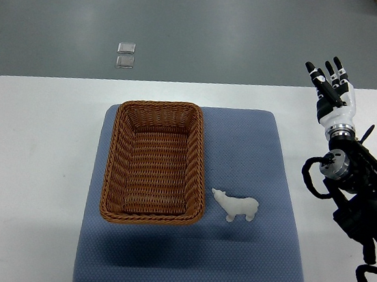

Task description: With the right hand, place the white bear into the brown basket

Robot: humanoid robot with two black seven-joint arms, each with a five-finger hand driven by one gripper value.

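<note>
Grey floor lies beyond a white bench, with two small clear squares on the floor past the far edge.

Item: blue mat, spread across the middle of the bench, its near edge close to the bench's near edge.

Item: brown basket, woven, rectangular, standing on the left half of the mat, nothing inside it.

Item: white bear, standing on the mat just beside the basket's near right corner, apart from the rim, snout toward the basket.

Item: my right robot hand, at the far right of the bench, off the mat, fingers spread and straight, pointing away from me, holding nothing and touching nothing. It is well apart from the bear. My black forearm runs back toward the right edge of the picture.

Open room: bare mat between bear and my hand, also in front of the bear; bare bench to the right of the mat and to the left of the basket.
</note>
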